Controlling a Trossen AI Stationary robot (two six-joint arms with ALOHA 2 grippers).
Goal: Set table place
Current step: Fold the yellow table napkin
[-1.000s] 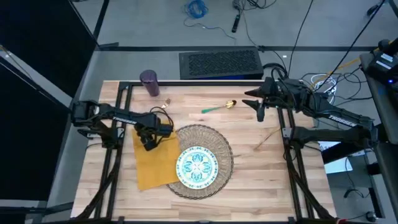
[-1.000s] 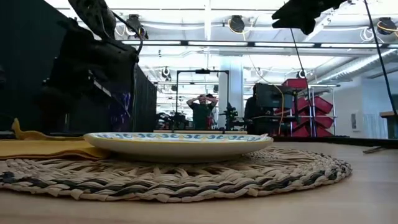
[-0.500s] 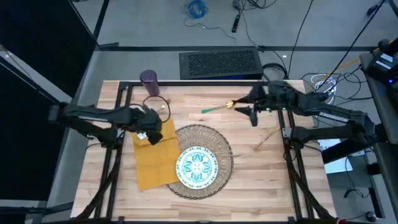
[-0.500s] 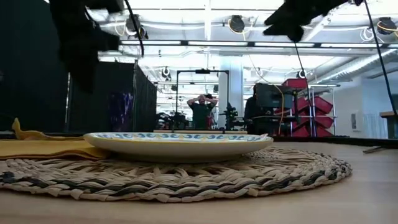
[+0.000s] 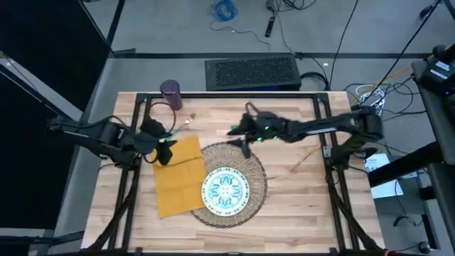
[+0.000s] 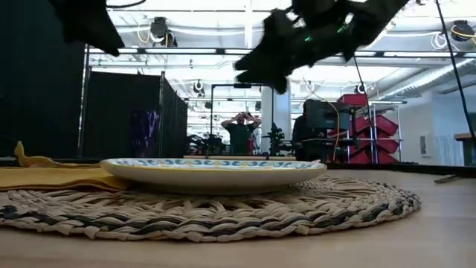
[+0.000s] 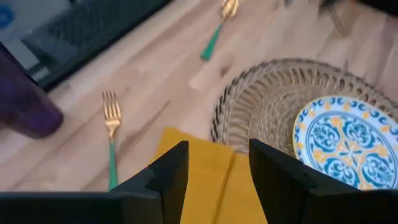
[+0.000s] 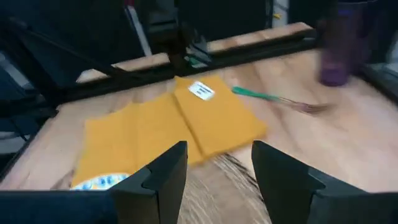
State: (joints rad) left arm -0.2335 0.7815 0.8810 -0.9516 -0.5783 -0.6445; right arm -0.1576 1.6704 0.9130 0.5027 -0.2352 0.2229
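Note:
A woven straw placemat (image 5: 231, 181) lies on the table (image 5: 284, 206) with a white and teal plate (image 5: 225, 190) on it. A mustard napkin (image 5: 178, 178) lies flat at its left, its edge tucked under the plate. A gold-and-teal fork (image 7: 112, 134) lies by the purple cup (image 5: 170, 93), and a spoon (image 7: 214, 38) lies beyond the placemat. My left gripper (image 5: 162, 148) hangs open above the napkin's far left corner. My right gripper (image 5: 245, 140) hangs open above the placemat's far edge, by the spoon.
A thin piece of cutlery (image 5: 306, 158) lies on the wood right of the placemat. Black rails (image 5: 138, 114) frame the table top. A dark grille box (image 5: 252, 71) stands behind the far edge. Bare wood shows at the near right.
My right gripper has swept from the table's far right toward the left and down, and now hangs over the placemat's far edge. My left gripper has risen off the napkin and drawn back toward the table's left and far side. The napkin lies as before.

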